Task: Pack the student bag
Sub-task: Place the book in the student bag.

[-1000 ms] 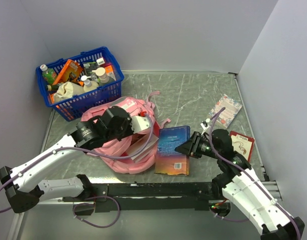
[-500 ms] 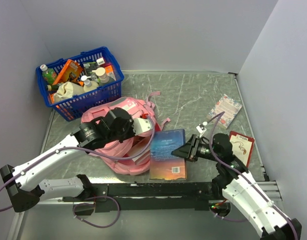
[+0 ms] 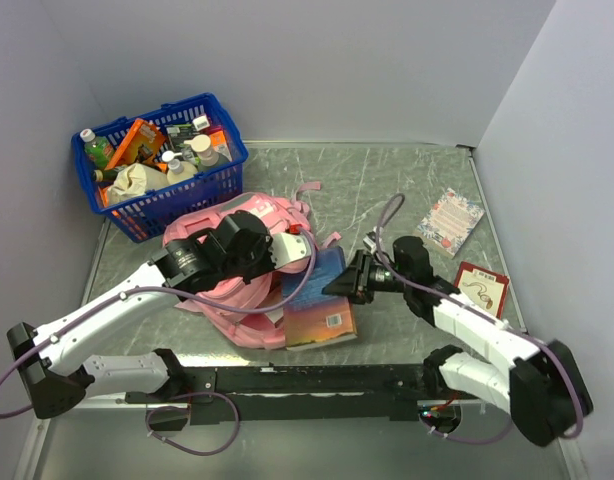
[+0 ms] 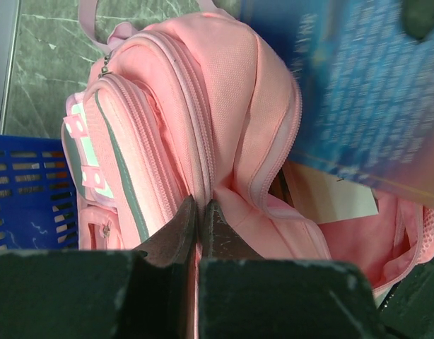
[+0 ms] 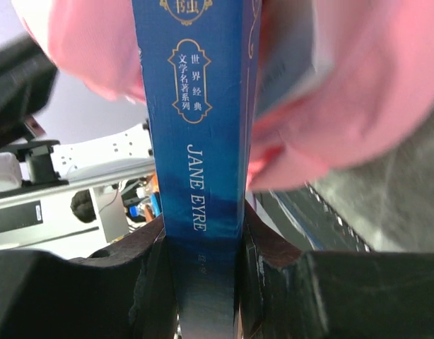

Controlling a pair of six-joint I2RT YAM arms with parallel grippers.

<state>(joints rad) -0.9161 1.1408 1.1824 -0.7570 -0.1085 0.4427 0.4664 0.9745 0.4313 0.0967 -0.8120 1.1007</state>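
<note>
Right jaws clamp the book (image 3: 317, 300), long edge facing left to the bag (image 3: 257, 212) mouth. Left jaws pinch the bag rim.

Three plain, pale grey-white panels close the scene in: a back wall (image 3: 317, 70) across the top of the overhead frame, a left wall (image 3: 27, 180) down the left edge and a right wall (image 3: 567, 170) slanting down the right side. Between them lies a table top (image 3: 407, 170) with a grey-green marbled pattern and thin white veins, edged along the bottom of the frame by a black rail (image 3: 317, 380). The light is even and diffuse, casting only faint, soft-edged shadows on the surface.
</note>
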